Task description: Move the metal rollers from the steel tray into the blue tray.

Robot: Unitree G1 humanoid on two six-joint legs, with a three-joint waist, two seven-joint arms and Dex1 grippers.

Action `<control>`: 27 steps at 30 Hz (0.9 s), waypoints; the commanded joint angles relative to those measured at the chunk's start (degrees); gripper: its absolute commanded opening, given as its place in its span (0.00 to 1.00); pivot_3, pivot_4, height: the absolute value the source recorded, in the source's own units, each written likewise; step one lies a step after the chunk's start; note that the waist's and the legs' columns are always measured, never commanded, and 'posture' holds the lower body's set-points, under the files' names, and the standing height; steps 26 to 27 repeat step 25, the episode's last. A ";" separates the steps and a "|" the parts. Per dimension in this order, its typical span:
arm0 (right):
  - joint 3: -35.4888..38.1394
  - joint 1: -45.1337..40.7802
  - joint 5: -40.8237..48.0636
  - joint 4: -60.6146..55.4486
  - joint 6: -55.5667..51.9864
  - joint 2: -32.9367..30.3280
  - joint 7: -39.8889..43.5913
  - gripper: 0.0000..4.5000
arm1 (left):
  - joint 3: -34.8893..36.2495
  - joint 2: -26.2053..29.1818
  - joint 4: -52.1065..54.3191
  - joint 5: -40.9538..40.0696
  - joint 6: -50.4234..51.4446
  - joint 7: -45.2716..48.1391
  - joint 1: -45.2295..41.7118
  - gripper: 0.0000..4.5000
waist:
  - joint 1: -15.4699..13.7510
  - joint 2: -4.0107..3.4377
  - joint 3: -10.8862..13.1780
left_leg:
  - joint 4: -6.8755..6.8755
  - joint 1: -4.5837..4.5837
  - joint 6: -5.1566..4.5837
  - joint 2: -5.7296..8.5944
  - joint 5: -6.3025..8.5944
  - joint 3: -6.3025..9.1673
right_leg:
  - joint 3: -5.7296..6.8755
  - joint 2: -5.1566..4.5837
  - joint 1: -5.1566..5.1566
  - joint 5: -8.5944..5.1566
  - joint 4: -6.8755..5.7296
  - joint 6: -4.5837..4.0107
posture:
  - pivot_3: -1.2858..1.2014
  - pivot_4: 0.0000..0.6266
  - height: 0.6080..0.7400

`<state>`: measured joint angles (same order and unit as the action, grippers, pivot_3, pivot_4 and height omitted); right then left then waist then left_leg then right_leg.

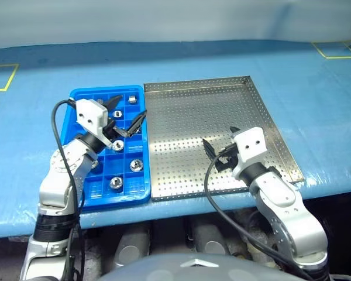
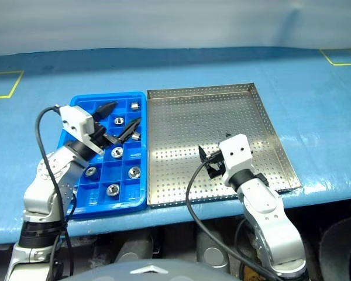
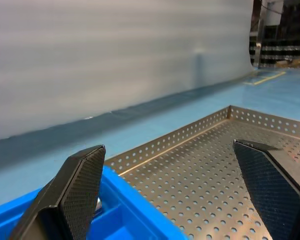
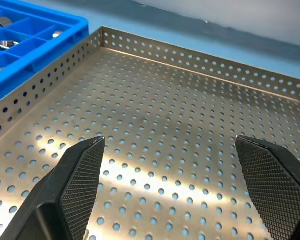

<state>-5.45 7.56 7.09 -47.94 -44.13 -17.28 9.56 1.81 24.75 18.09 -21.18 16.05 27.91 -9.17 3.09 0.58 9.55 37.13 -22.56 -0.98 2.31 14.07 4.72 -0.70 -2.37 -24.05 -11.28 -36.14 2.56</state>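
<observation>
The blue tray (image 1: 85, 184) lies on the left with several metal rollers (image 1: 136, 165) standing in its square compartments, silver rings with dark centre holes. My left gripper (image 1: 126, 112) hovers open over the tray's far right part, with nothing between its fingers. The steel tray (image 1: 187, 111) lies right beside the blue one, rim against rim. My right gripper (image 1: 220, 139) hangs open well above its perforated floor near the front, holding nothing. In the right wrist view the open fingers frame the steel tray (image 4: 155, 100), with the blue tray (image 4: 35, 40) and rollers (image 4: 7, 44) beyond.
Both trays rest on a blue-covered table (image 1: 316, 105) whose front edge runs just below them. Yellow tape marks sit at the far left (image 1: 0, 76) and far right (image 1: 339, 50). A black cable (image 1: 207, 193) loops from each wrist.
</observation>
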 commanded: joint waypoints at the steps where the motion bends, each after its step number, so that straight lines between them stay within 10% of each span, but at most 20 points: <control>1: 1.47 2.09 -0.03 -2.75 3.05 2.09 -1.49 0.98 | -1.37 -0.89 0.25 2.43 0.54 -1.35 1.07 1.00 | 0.30 0.00 0.00 | 0.00 0.01 -0.02 0.00 0.01 -0.02 | -0.02 0.00 0.00 0.00 -0.01 0.03 | 0.47 0.24 1.00; 27: 2.04 0.11 1.82 -0.81 0.68 5.20 -1.83 0.98 | 0.07 -1.23 3.09 2.51 4.44 -1.86 4.72 1.00 | -0.68 0.00 0.00 | 0.22 0.03 -0.17 0.03 -0.10 -0.10 | -0.07 -0.10 0.10 0.03 -0.03 0.20 | 0.49 0.24 1.00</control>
